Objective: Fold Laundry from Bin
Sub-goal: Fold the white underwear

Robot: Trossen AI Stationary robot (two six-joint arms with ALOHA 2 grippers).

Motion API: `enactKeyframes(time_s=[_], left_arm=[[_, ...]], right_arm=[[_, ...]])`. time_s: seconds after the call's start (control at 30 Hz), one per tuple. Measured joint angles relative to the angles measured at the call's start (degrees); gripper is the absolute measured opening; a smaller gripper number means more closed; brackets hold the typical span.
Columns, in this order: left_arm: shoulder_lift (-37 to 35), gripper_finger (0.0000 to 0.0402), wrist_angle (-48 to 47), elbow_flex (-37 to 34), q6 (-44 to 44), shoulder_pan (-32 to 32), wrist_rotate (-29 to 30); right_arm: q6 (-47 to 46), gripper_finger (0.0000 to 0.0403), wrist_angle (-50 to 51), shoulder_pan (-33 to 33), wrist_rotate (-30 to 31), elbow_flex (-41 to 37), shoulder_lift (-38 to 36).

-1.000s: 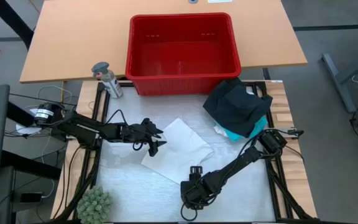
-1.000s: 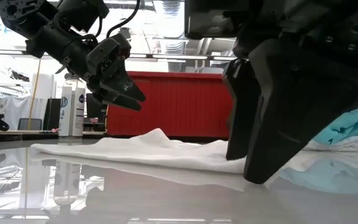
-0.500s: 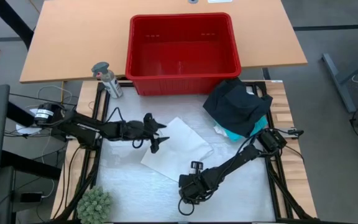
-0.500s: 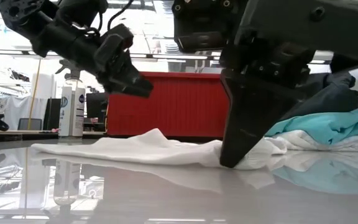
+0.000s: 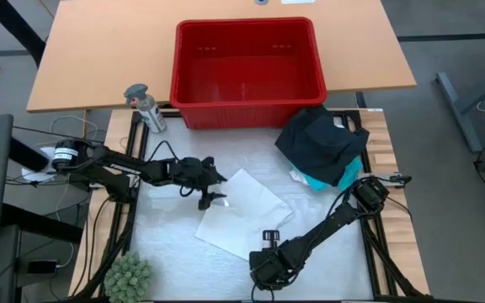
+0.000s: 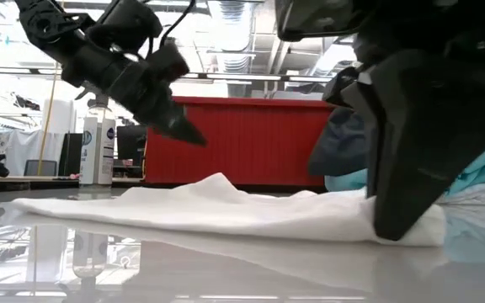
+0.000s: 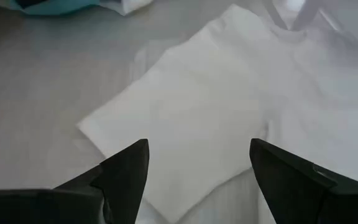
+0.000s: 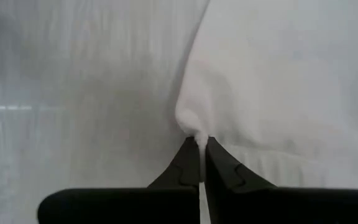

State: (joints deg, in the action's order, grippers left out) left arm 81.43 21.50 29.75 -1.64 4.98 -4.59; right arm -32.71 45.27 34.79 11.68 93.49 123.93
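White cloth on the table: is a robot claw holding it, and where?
Yes. The right gripper pinches the white cloth at its near edge. The left gripper holds nothing.

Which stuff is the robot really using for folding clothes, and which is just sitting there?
For the job:
- white garment, pinched by right pincer
- left pincer, open above it

Just lying about:
- clothes pile
- red bin
- spray bottle
- spiky green ball

Bright, even overhead light from ceiling strips (image 6: 226,63) leaves soft shadows and mirror-like glare on the glossy surface (image 6: 141,269), while the near right hand (image 6: 411,151) looms dark and blurred and the wrist views look soft.
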Motion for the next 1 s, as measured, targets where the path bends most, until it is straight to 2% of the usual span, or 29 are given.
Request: enactKeyframes(time_s=[0.17,0.33,0.53,0.7,0.9,1.0], left_arm=[[6.08,0.0268,5.34,0.16,-3.59,-1.41,0.56],[12.85,0.0266,6.18,2.39,-4.25,-1.35,2.23],[18.61,0.0243,5.85,4.76,-4.8,-1.19,1.85],[19.87,0.0227,4.11,5.82,-3.75,-1.11,0.52],[19.47,0.0221,0.44,5.85,-2.57,-1.13,0.23],[19.43,0.0221,-0.71,5.89,-1.18,-1.15,0.27]], right_arm=[[1.53,0.0026,2.31,0.96,-0.28,1.72,-0.1],[4.69,0.0026,3.2,1.65,-2.34,3.15,-0.14],[5.2,0.0026,4.13,2.1,-3.02,3.43,-0.19],[5.14,0.0026,4.21,2.36,-3.72,3.43,-0.19],[1.31,0.0026,2.51,2.3,-10.52,3.43,-0.19],[-2.4,0.0026,0.2,2.34,-11.65,3.43,-0.47]])
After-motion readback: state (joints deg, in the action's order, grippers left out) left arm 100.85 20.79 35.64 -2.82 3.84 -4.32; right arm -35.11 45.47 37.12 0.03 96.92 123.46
